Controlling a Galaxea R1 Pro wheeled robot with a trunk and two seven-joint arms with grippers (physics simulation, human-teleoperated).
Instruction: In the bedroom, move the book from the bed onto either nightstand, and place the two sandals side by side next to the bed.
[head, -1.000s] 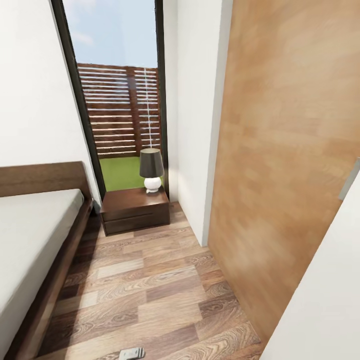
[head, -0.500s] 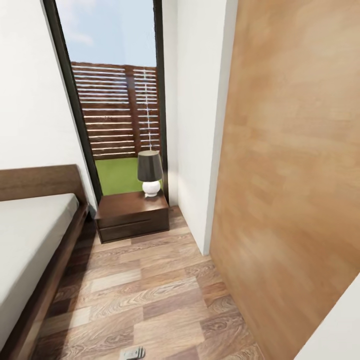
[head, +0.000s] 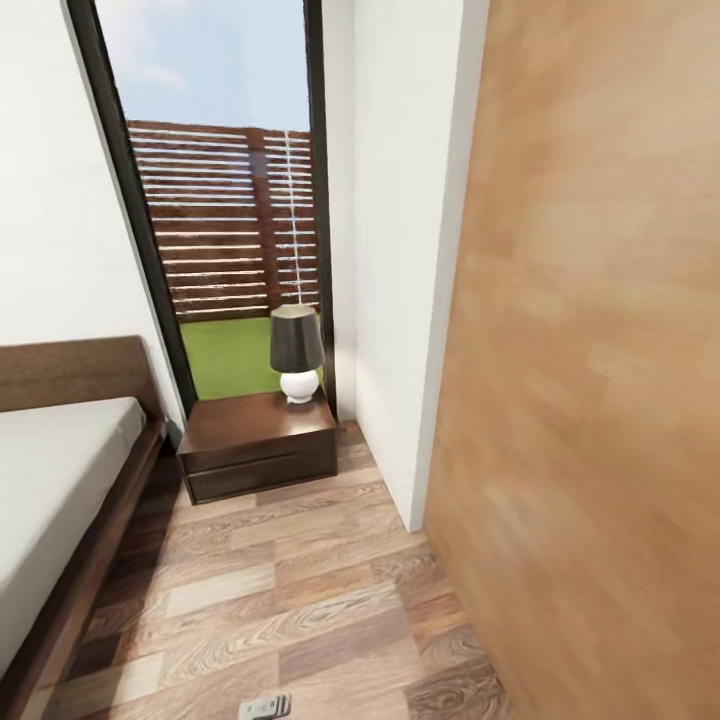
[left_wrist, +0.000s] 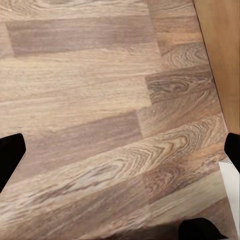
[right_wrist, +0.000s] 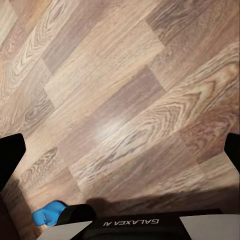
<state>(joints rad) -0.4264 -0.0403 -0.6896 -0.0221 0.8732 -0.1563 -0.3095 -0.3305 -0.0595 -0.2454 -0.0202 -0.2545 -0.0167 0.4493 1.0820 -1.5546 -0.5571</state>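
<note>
The bed (head: 45, 480), with its pale mattress and dark brown frame, lies at the left of the head view. Past its headboard a low dark brown nightstand (head: 258, 445) stands in front of the tall window (head: 215, 200). The book is out of view. In the right wrist view a small bright blue piece (right_wrist: 50, 212), seemingly part of a sandal, lies on the floor beside the robot's base. My left gripper (left_wrist: 120, 150) hangs open over bare wood planks. My right gripper (right_wrist: 120, 150) is also open, with nothing between its fingers.
A dark-shaded lamp (head: 297, 352) with a white base stands on the nightstand's back right corner. A white wall corner (head: 400, 300) and a large light wood panel (head: 590, 350) close off the right side. A strip of plank floor (head: 280, 600) runs between bed and panel.
The head camera has moved: bed and nightstand slid left and slightly lower, and the wood panel takes up more of the right. Nothing in the room itself has moved.
</note>
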